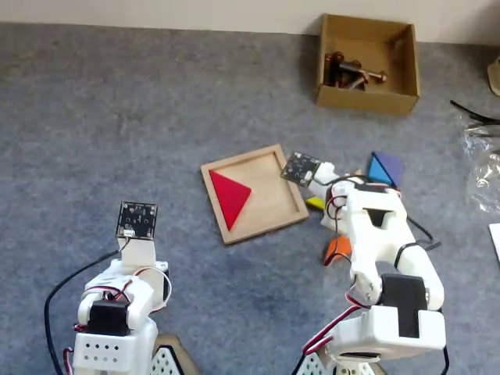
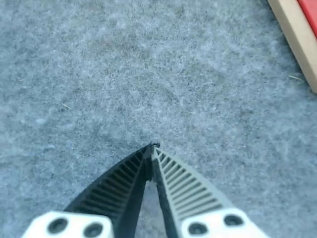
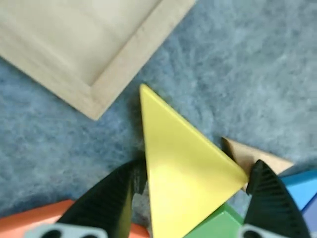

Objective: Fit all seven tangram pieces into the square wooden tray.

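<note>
The square wooden tray [image 1: 275, 211] lies mid-table with a red triangle [image 1: 229, 195] in it. My right gripper [image 1: 316, 194] is just off the tray's right side, shut on the yellow triangle [image 3: 183, 168], with one finger [image 3: 106, 198] on each of two sides. Beneath and around the yellow triangle are a tan piece [image 3: 252, 156], a green piece [image 3: 218, 223], an orange piece [image 3: 29, 215] and a blue piece [image 3: 299, 186]. The tray's corner [image 3: 133, 44] is just ahead of the triangle's tip. My left gripper [image 2: 151, 147] is shut and empty over bare carpet left of the tray [image 2: 297, 39].
Orange [image 1: 337, 248], blue [image 1: 380, 169] and purple [image 1: 393, 166] pieces lie right of the tray around the right arm. A cardboard box [image 1: 367, 98] stands at the back. A plastic bag [image 1: 484, 172] and cables sit at the right edge.
</note>
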You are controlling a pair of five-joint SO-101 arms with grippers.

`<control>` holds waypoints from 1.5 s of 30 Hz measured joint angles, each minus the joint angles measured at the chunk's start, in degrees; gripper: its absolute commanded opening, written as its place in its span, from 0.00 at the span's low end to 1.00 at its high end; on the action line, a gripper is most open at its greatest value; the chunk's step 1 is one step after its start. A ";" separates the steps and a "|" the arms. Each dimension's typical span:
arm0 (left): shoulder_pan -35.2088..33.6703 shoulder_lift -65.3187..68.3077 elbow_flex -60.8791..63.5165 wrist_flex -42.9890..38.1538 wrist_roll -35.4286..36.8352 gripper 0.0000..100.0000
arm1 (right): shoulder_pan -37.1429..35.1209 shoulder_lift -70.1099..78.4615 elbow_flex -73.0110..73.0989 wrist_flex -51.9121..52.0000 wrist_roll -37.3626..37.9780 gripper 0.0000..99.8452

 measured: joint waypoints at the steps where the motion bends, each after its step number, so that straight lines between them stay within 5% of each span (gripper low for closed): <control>1: 0.00 0.00 0.00 0.00 0.00 0.01 | 0.00 0.00 -0.26 0.88 0.62 0.30; 9: 0.00 0.00 0.00 0.00 0.00 0.01 | -0.70 0.53 -3.16 6.15 1.49 0.21; 22: 0.00 0.00 0.00 0.00 0.00 0.01 | -0.70 -2.64 -5.63 22.15 1.32 0.20; 32: 0.00 0.00 0.00 0.00 0.00 0.01 | -1.05 -7.74 -3.08 25.05 1.23 0.20; 45: 0.00 0.00 0.00 0.00 0.00 0.01 | -1.49 -7.74 -3.43 25.05 -11.96 0.20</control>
